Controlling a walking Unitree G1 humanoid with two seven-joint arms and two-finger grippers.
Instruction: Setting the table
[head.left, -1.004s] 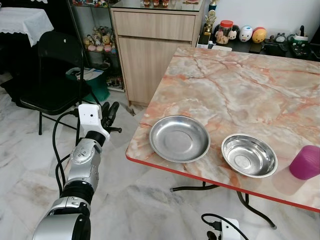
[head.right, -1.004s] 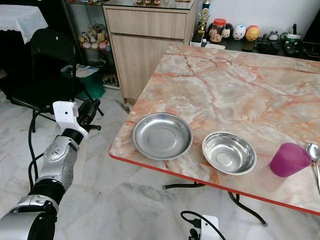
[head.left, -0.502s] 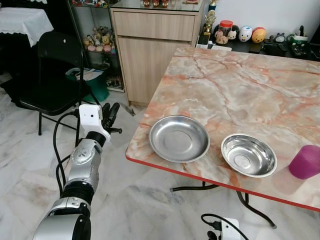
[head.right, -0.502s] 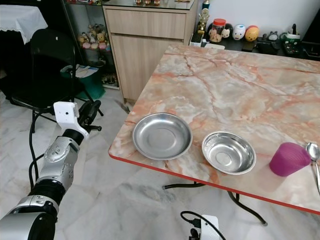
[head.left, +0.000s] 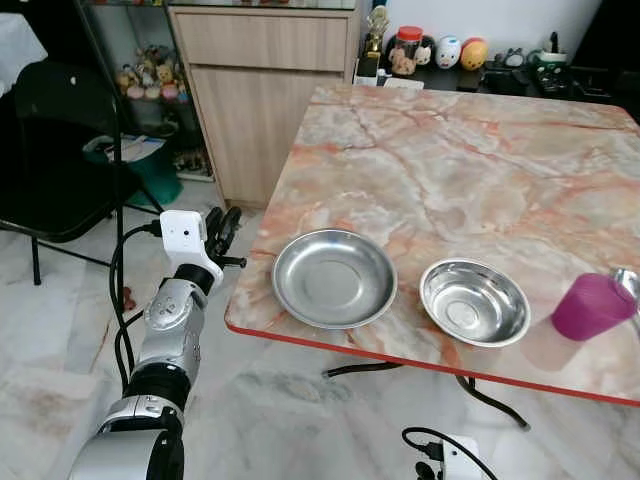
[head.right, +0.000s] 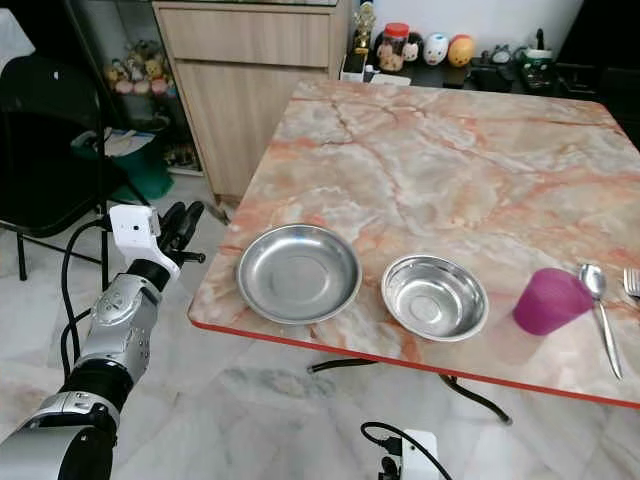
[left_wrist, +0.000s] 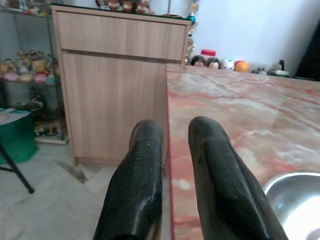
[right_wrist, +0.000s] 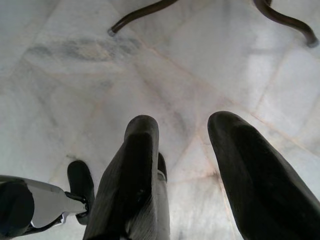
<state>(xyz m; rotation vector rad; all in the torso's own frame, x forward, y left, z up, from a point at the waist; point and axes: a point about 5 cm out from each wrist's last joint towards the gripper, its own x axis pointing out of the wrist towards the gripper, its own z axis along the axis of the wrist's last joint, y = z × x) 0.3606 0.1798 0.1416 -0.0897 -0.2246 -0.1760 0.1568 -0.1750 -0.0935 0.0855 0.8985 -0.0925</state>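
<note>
On the marble table (head.left: 450, 150), near its front edge, a shallow steel plate (head.left: 334, 278) lies left of a steel bowl (head.left: 474, 302). A purple cup (head.right: 549, 300) stands to the right of the bowl, with a spoon (head.right: 598, 305) and a fork (head.right: 632, 285) beyond it. My left gripper (head.left: 222, 225) is raised beside the table's left edge, level with the plate, slightly open and holding nothing; its wrist view looks along the table edge toward the plate rim (left_wrist: 295, 192). My right gripper (right_wrist: 182, 130) hangs low over the floor, open with nothing in it.
A wooden cabinet (head.left: 265, 60) stands behind the table's far left corner. A black chair (head.left: 50, 130) and a green bin (head.left: 125, 160) are to my left. Jars and figurines (head.left: 430, 50) line a shelf behind the table. Black table legs (head.left: 380, 368) cross the marble floor.
The camera has swung to the right, bringing the spoon and fork into view. The left arm keeps the same raised pose; nothing on the table has moved.
</note>
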